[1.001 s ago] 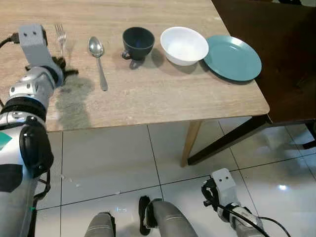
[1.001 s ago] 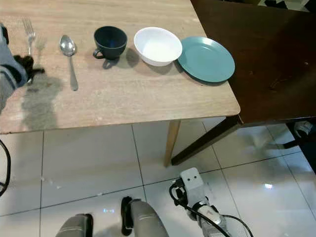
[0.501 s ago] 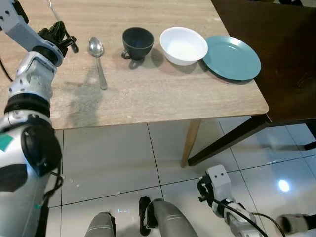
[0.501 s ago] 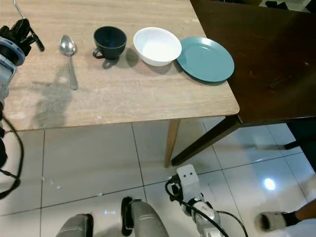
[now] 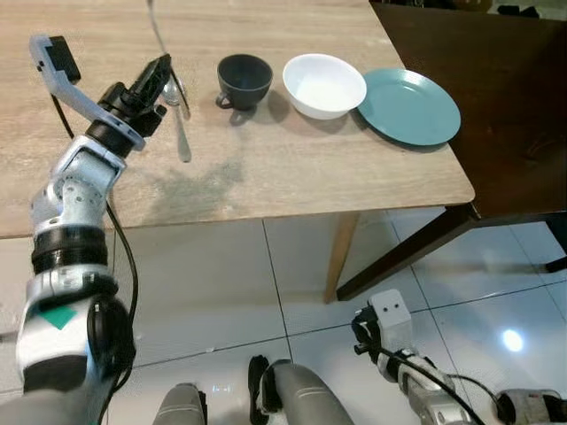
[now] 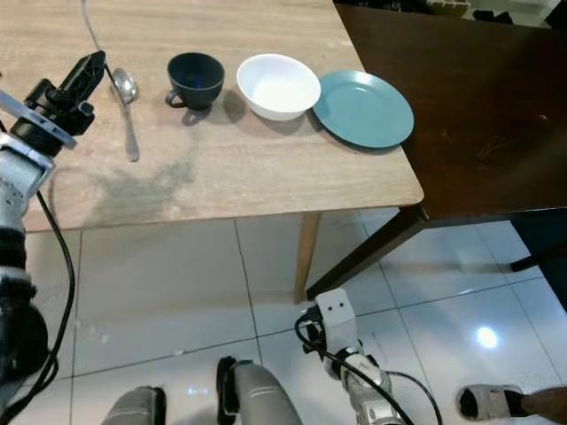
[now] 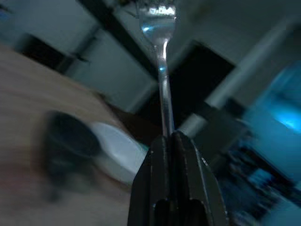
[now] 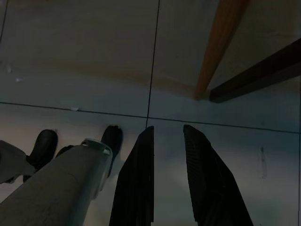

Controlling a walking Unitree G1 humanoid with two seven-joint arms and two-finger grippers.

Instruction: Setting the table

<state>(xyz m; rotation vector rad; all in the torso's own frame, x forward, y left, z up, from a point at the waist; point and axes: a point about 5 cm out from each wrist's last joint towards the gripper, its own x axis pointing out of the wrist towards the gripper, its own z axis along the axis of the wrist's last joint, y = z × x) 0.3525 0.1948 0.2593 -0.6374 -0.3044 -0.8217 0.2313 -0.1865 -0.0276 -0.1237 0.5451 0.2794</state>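
My left gripper [image 5: 158, 74] is shut on a silver fork [image 5: 154, 27] and holds it in the air, tines up, above the wooden table [image 5: 292, 168]. In the left wrist view the fork [image 7: 162, 70] rises straight out of the closed fingers [image 7: 159, 155]. The gripper hovers over the bowl end of a spoon [image 5: 182, 133] lying on the table. To its right stand a dark cup [image 5: 244, 76], a white bowl [image 5: 324, 84] and a teal plate [image 5: 409, 106] in a row. My right gripper [image 8: 168, 130] hangs open low over the floor.
A dark brown table [image 5: 505, 97] adjoins the wooden one on the right. White tiled floor [image 5: 221, 283] lies below the table's front edge. A wooden table leg [image 5: 341, 257] and a dark slanted brace [image 5: 407, 252] stand in front of my own legs [image 5: 292, 398].
The fork left the table in my left gripper, which has swung right and now hovers over the spoon. The right arm stays low by the floor.
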